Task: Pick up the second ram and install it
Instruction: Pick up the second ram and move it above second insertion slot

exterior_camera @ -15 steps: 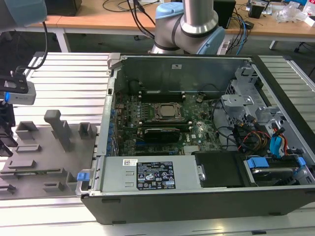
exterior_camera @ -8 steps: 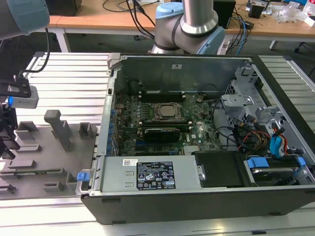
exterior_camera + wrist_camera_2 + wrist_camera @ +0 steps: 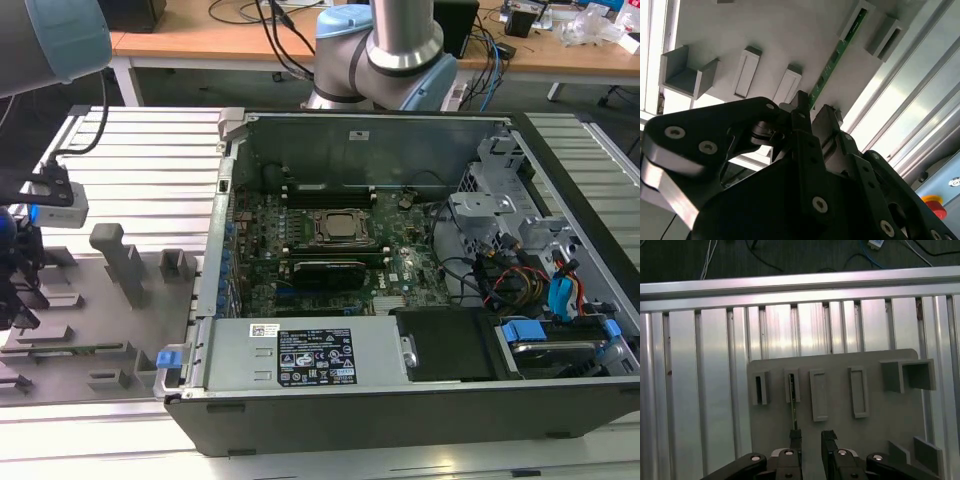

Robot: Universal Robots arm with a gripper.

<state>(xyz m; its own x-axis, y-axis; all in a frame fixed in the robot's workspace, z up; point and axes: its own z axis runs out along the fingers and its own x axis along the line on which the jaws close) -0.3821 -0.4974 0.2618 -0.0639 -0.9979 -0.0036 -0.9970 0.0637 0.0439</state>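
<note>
The claw (image 3: 810, 436) is spread, with a clear gap between its two black fingers (image 3: 795, 437), and it grips nothing. It hangs over a grey tray (image 3: 870, 435). The ram stick (image 3: 792, 407) stands on edge on that tray. Its far end sits in a slotted block (image 3: 797, 390) and its near end reaches the fingertips. Whether a finger touches it I cannot tell. In the second wrist view the ram stick (image 3: 832, 60) shows green, running straight from its block to the gap at the fingertips. Another slotted block (image 3: 760, 388) stands just beside the first, and two longer blocks (image 3: 819, 395) and a U-shaped bracket (image 3: 907, 375) stand on the stick's other side. The tray rests on a ribbed metal table (image 3: 700, 390).

In the exterior view the claw is at nine o'clock of the scene. The open computer case (image 3: 400, 425) lies at three o'clock from the tray, just beside it, with the processor socket (image 3: 340, 228) on its green board. The arm (image 3: 400, 45) rises at twelve o'clock, beyond the case.
</note>
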